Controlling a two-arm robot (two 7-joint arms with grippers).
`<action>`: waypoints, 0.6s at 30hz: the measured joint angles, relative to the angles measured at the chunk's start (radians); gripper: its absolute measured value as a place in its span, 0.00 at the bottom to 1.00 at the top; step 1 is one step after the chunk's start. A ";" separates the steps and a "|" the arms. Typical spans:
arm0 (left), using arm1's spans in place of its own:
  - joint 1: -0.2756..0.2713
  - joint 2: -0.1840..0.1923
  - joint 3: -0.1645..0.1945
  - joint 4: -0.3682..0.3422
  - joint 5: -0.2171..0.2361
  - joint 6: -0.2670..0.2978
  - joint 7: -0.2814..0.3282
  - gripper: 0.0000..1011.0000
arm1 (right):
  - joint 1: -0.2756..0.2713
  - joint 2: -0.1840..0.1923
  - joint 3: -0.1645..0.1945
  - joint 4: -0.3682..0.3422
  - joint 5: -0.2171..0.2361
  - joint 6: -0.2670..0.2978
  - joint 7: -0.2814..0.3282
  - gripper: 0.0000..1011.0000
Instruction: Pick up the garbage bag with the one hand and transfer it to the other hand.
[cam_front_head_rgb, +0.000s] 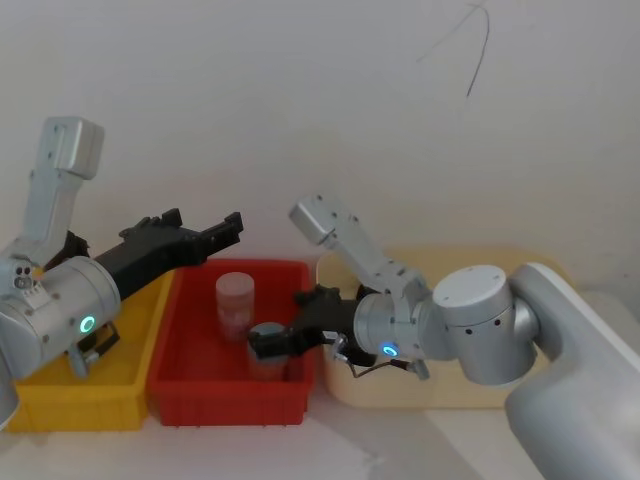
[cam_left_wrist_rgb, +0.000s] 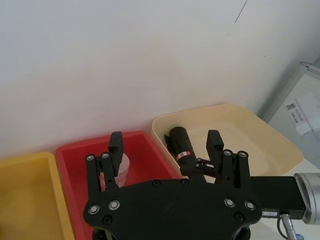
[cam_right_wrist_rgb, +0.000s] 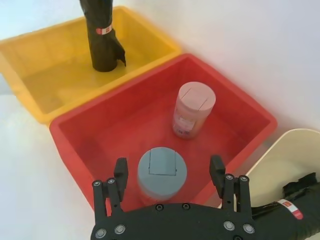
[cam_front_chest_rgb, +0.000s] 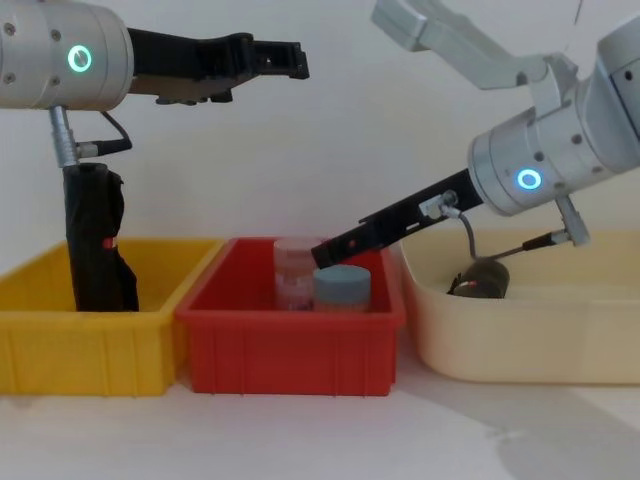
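**A:** What do we count on the bench (cam_front_chest_rgb: 300, 430)?

**B:** Three bins in a row: a yellow bin (cam_front_head_rgb: 60, 410), a red bin (cam_front_head_rgb: 230, 405) and a cream bin (cam_front_head_rgb: 400, 395). We count two jars, both in the red bin: a pink jar (cam_right_wrist_rgb: 192, 110) and a grey-lidded jar (cam_right_wrist_rgb: 161, 170). We also count two black rolls, each with a white-and-red band.

**A:** Where is the garbage bag (cam_left_wrist_rgb: 181, 144)?

**B:** It lies in the cream bin. The left wrist view shows us its length and label, while the chest view gives only its end above the bin wall. The second black roll (cam_front_chest_rgb: 95, 240) stands upright in the yellow bin. We see it plainly from the chest and the right wrist.

**A:** And the two grippers?

**B:** The left gripper (cam_front_chest_rgb: 295, 60), on the green-lit arm, hangs high above the yellow and red bins, fingers spread and holding nothing. The right gripper (cam_right_wrist_rgb: 169, 172), on the blue-lit arm, reaches low over the red bin. Its wrist view shows us its fingers released, one on each side of the grey-lidded jar. We cannot tell whether they touch it.
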 joint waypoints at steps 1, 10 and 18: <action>0.000 0.000 0.000 0.000 0.000 0.000 0.000 0.99 | 0.000 0.000 -0.002 0.001 0.000 0.000 0.001 0.99; 0.000 0.000 0.000 0.000 0.000 0.000 0.000 0.99 | 0.004 -0.007 -0.023 0.025 0.004 0.000 0.008 0.99; 0.000 0.000 0.000 0.000 0.000 0.000 0.000 0.99 | 0.016 -0.028 -0.024 0.057 0.013 -0.011 -0.004 0.99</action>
